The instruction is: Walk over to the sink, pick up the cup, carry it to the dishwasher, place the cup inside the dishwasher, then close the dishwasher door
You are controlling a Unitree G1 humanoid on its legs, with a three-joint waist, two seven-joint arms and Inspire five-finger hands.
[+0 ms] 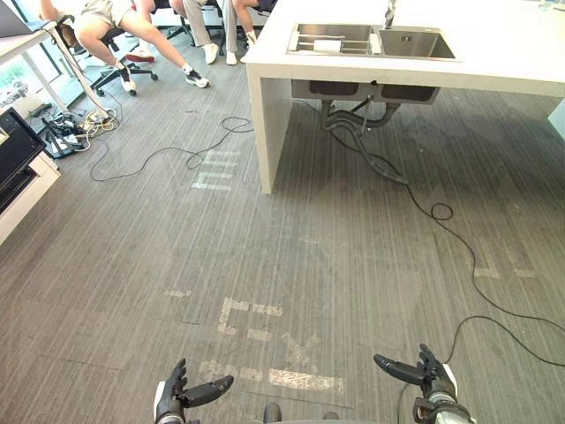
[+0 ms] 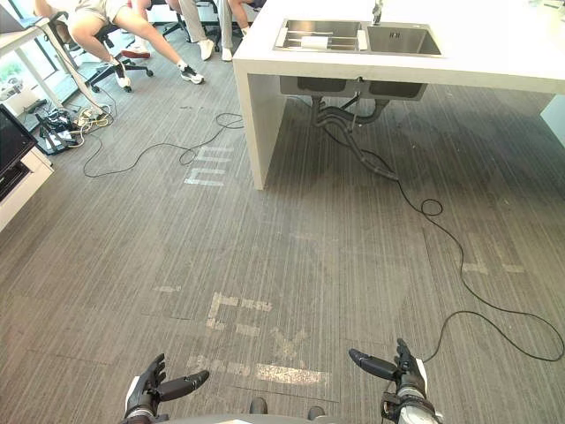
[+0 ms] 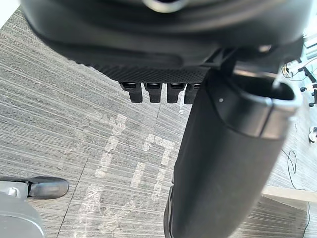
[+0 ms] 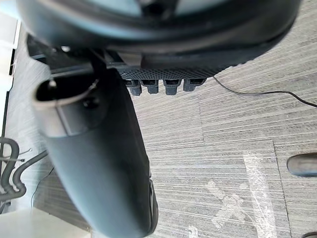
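Note:
A steel double sink is set in a white counter far ahead across the floor. Its left basin holds a wire rack with something pale on it; I cannot make out a cup from here. My left hand hangs low at the near left and my right hand at the near right. Both are open and empty, with the thumbs pointing inward. The left wrist view has the left hand over bare floor, and the right wrist view has the right hand the same way.
Grey drain pipes hang under the sink. People sit on office chairs at the far left, with loose cables on the floor nearby. A low white cabinet with a dark unit stands at the left edge. Worn tape marks lie between me and the counter.

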